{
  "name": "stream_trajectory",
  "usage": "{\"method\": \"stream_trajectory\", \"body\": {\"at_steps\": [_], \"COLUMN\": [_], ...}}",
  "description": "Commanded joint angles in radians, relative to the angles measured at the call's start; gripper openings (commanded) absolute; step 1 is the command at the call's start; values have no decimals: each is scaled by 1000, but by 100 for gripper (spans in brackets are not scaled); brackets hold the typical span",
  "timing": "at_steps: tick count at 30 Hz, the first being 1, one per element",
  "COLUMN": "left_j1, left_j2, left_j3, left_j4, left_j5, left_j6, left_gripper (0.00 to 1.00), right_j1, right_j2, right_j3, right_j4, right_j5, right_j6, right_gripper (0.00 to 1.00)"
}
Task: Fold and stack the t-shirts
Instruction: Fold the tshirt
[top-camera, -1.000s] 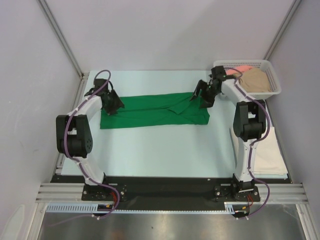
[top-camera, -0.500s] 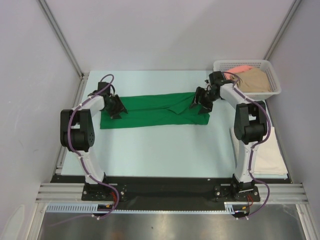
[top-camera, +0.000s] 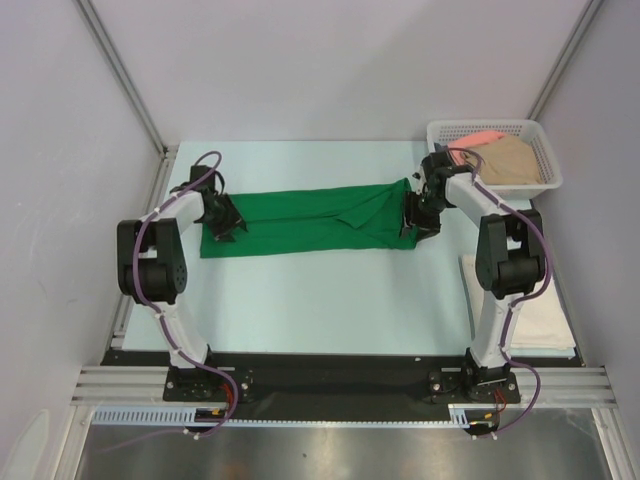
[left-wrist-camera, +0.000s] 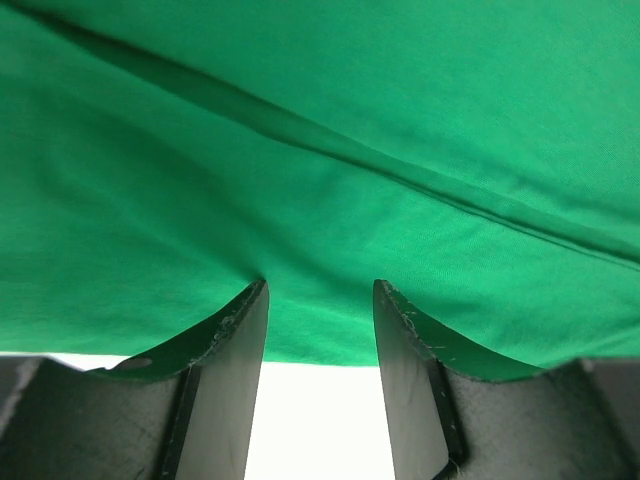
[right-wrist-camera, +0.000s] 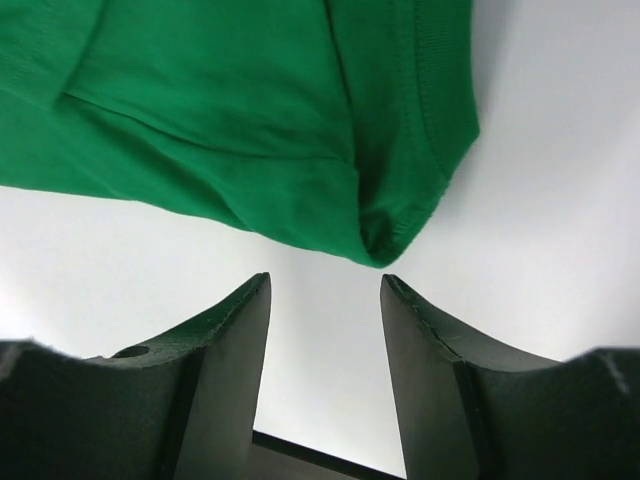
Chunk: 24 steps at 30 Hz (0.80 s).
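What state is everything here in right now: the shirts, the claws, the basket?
green t-shirt: folded into a long strip, lying flat.
left gripper: open, fingertips over the shirt's edge.
right gripper: open, empty, just short of the shirt's corner.
basket: holding a tan shirt and a pink shirt.
cream-white shirt: folded, lying flat.

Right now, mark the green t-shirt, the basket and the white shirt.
green t-shirt (top-camera: 300, 220): top view, cloth's middle.
basket (top-camera: 487, 125): top view, far rim.
white shirt (top-camera: 548, 312): top view, right part.
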Motion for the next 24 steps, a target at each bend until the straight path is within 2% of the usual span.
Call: {"method": "stream_trajectory", "body": {"at_steps": [1,6,13,16,17,20,22,24], "left_j1": [35,59,70,72,72,78,79,76], "left_j2": [-40,-23,-3,8,11,-1,2,-1], "left_j3": [-1,-2,-1,5,5,-13,-12,8], "left_j4": [-20,-35,-38,-63,-66,-60,-58,-68], "left_j5": [-25,-25,-29,-76,-87,-124,-127,-136], "left_j6": [10,2,7,7,1,1,7,25], "left_gripper": [51,52,52,52,53,54,54,53], "right_j1": [-2,-2,0,-6,-8,-17,-20,-17], "right_j2": [31,69,105,114,111,109,117,125], "right_j3": [29,48,68,85,86,85,95,129], "right_j4": [-23,-22,-7,-7,-11,-14,-20,-40], "right_j5": [43,32,32,90,127,199,209,224], "right_j6": [-52,-59,-49,-19,-8,16,14,6], "right_gripper": [54,51,39,22,10,3,3,23]}}
